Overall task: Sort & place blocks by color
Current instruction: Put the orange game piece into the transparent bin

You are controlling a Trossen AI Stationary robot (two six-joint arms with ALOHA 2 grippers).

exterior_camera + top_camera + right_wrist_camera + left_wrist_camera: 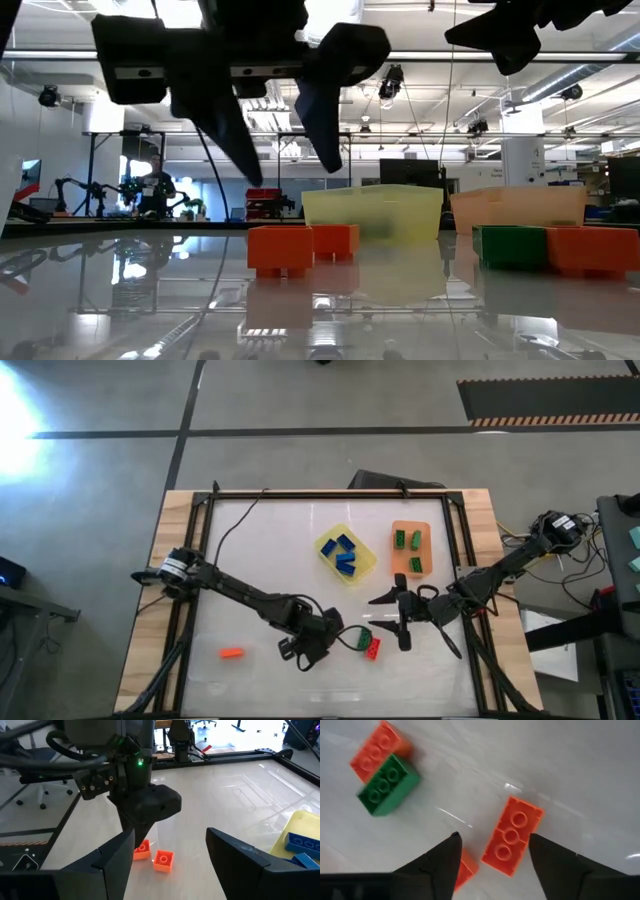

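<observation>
Orange block (pixel 512 835) lies partly hidden between open left gripper (pixel 492 851) fingers.

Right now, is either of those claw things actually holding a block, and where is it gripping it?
No. The left gripper hangs open above an orange block, not touching it. The right gripper is open and empty too.

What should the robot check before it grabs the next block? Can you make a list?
1. Left gripper open: ok, fingers apart.
2. Left gripper lined up over an orange block: ok, the block shows between the fingers.
3. Block clear of neighbours: cannot tell, another orange piece sits beside one finger.
4. Right gripper out of the way: not ok, it hangs open close to the left one.
5. Yellow tray holds only blue blocks: ok.
6. Orange tray holds only green blocks: ok.
</observation>
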